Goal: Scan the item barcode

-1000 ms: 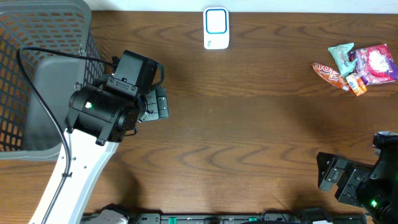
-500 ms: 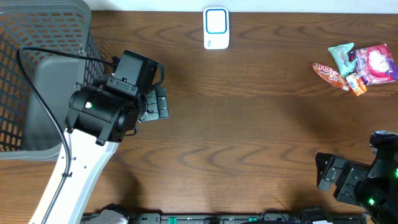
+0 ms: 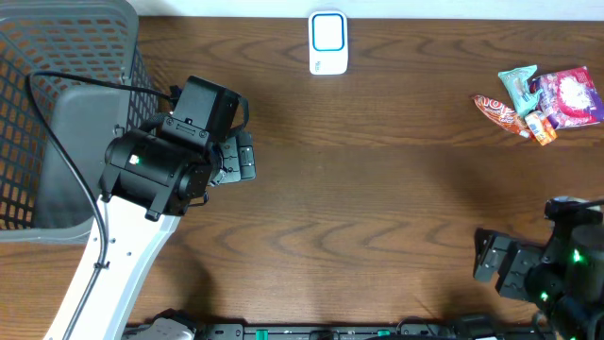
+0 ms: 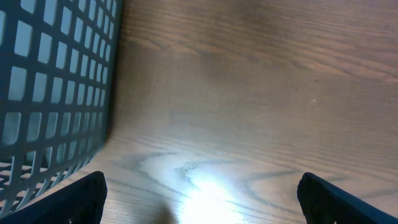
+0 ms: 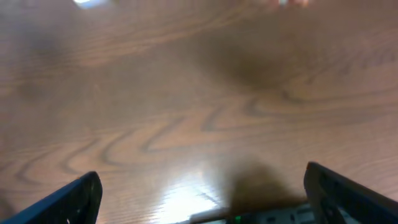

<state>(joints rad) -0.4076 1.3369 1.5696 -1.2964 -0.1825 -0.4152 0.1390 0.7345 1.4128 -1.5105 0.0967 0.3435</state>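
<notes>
Several small snack packets point(image 3: 540, 99) lie in a pile at the back right of the wooden table. A white scanner with a blue-framed face point(image 3: 328, 42) stands at the back centre. My left gripper point(image 3: 247, 157) hovers beside the basket at the left, open, and the left wrist view shows only bare wood between its fingers point(image 4: 81, 199). My right gripper point(image 3: 491, 267) is raised at the front right corner, far from the packets. It is open too, with nothing between its fingers point(image 5: 68, 202).
A large grey mesh basket point(image 3: 104, 11) fills the back left corner, and its wall point(image 4: 50, 81) is close on the left in the left wrist view. A black cable point(image 3: 52, 142) loops over the basket to the left arm. A rail point(image 3: 330, 332) runs along the front edge.
The right arm has shifted a little to the left and turned slightly at the front right corner. The left arm has not moved. Both grippers remain open.
</notes>
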